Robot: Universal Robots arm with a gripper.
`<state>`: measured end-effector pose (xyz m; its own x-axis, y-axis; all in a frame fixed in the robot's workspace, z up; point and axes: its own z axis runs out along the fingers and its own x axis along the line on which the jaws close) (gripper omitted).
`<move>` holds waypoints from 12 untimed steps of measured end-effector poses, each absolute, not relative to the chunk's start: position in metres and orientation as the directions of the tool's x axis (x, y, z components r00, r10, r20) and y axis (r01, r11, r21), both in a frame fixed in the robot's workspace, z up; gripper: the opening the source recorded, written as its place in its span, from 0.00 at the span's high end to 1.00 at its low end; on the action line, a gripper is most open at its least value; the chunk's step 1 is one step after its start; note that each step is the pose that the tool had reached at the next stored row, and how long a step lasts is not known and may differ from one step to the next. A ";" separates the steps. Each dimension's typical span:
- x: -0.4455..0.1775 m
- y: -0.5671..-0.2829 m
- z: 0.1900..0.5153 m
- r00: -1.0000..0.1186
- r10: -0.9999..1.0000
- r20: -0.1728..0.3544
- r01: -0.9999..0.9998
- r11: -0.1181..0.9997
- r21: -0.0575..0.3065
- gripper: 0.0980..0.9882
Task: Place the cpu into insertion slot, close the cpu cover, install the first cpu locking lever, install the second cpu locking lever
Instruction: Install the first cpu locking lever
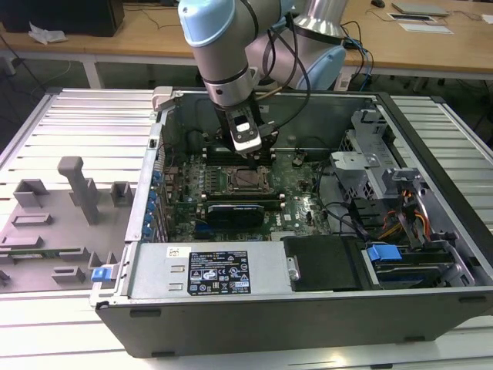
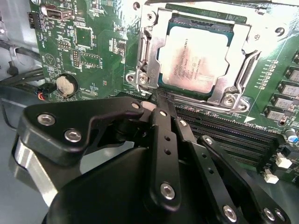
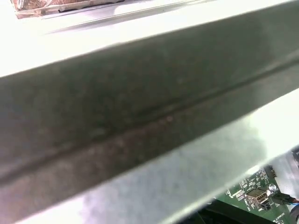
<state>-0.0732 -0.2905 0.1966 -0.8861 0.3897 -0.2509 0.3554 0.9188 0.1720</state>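
Cpu (image 2: 194, 63) seated in the insertion slot (image 2: 241, 74), silver top facing up. The cpu cover (image 2: 150, 51) lies flat around it, chip showing through the window. Socket sits mid-board on the green motherboard (image 2: 100, 60); in the exterior view the cpu (image 1: 245, 182) is just below the pincer (image 1: 250, 148).

Pincer (image 2: 161, 95) clenched, tips pressed together, nothing seen between them. The tips are at the socket edge nearest the black memory slots (image 2: 224, 128); can't tell if they touch it. Coin battery (image 2: 65, 85) is off to one side on the board.

The open computer case (image 1: 308, 316) lies on its side on a ribbed silver metal counter (image 1: 69, 116). Silver power supply (image 1: 208, 270) along the near wall, drive cage with blue latch (image 1: 383, 252) on the exterior view's right. Grey fixture blocks (image 1: 77, 189) stand on the counter at the exterior view's left. Robot arm (image 1: 219, 46) reaches down into the case. Wooden desks (image 1: 154, 35) with papers run behind.

First wrist view: blurred grey metal edge (image 3: 140, 116) close up, corner of green board (image 3: 254, 191) beyond.
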 end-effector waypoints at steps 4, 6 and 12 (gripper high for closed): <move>-0.072 -0.291 0.197 -0.886 0.390 -0.251 0.355 0.919 0.172 0.99; -0.072 -0.291 0.197 -0.886 0.390 -0.251 0.355 0.919 0.172 0.99; -0.068 -0.291 0.197 -0.886 0.389 -0.251 0.355 0.919 0.172 0.99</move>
